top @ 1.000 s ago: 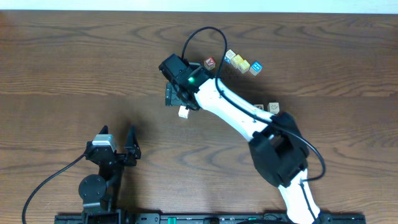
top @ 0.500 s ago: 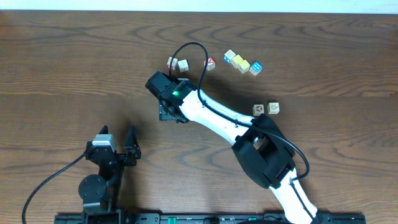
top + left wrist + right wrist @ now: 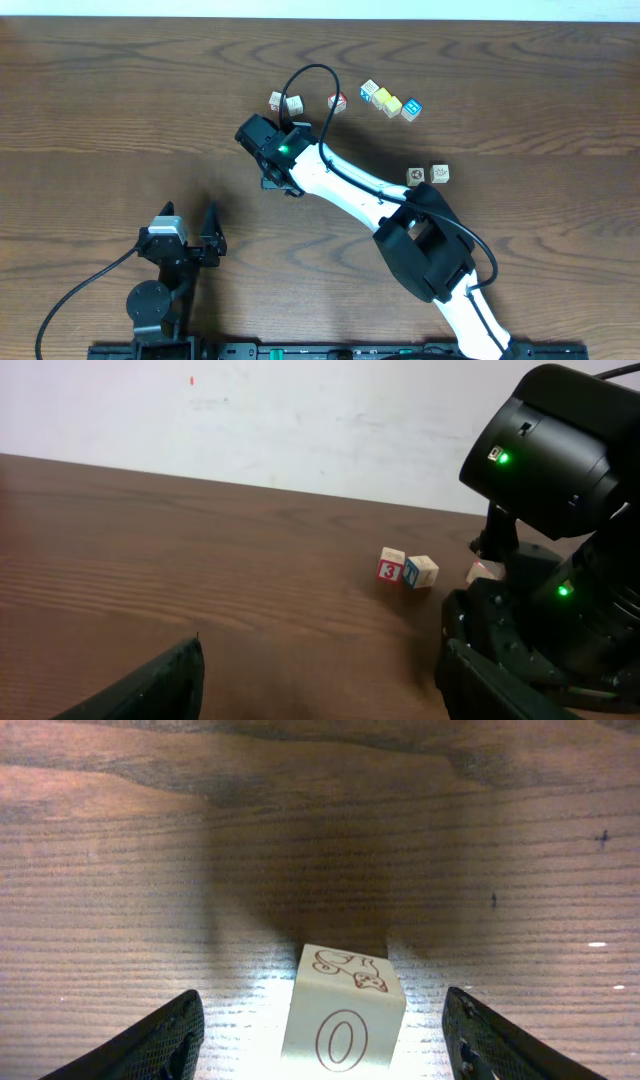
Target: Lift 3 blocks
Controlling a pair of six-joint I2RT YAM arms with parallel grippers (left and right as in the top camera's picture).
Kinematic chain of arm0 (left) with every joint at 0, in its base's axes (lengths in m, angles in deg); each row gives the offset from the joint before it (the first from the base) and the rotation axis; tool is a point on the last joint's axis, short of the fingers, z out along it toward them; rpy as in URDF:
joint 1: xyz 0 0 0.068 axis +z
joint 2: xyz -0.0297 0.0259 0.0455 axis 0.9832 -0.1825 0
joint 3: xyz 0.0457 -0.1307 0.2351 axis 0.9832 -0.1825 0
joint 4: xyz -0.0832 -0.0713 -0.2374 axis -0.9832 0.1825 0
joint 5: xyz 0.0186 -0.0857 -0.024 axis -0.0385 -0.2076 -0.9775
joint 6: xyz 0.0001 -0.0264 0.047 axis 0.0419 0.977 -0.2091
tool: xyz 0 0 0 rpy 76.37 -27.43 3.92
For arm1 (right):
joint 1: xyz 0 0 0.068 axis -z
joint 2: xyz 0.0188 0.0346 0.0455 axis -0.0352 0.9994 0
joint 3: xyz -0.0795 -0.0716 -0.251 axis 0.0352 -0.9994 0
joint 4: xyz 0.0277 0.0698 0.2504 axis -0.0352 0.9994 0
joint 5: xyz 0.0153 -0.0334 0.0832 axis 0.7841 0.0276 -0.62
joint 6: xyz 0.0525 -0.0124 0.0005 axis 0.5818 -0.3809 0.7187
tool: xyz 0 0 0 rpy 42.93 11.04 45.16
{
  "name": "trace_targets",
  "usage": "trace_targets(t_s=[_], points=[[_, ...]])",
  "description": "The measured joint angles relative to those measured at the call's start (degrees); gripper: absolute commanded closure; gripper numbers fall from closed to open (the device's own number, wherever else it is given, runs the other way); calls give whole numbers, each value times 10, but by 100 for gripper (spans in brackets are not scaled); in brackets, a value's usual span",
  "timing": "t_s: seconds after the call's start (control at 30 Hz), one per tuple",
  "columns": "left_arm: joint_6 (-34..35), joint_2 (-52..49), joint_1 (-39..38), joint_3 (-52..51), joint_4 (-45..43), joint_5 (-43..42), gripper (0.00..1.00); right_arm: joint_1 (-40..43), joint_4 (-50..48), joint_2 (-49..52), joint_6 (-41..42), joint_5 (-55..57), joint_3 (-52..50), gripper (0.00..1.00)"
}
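Overhead view: the right gripper (image 3: 278, 181) hangs over the middle of the worktop (image 3: 100, 100) and hides what is under it. Two cream blocks (image 3: 439, 174) lie close together to its right, and the left gripper (image 3: 189, 225) is at lower left.

Left wrist view: the left jaws stand wide, with nothing between them.

Right wrist view alone shows the third block (image 3: 345, 1020). It sits between the wide right jaws, apart from both fingers (image 3: 170, 1040). It is a cube with no longer side, and its oval-marked face turns to the bottom edge.
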Motion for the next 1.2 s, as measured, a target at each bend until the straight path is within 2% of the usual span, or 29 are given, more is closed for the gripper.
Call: trace_targets(t_s=[0.13,0.93,1.1,1.2], points=[[0,0,0,0,0,0,25,0,0,0,2,2,0,34],[0,0,0,0,0,0,25,0,-13,0,27,17,-14,36],[0,0,0,0,0,0,25,0,-11,6,31,19,-16,40],[0,0,0,0,0,0,25,0,-8,13,36,18,-16,48]])
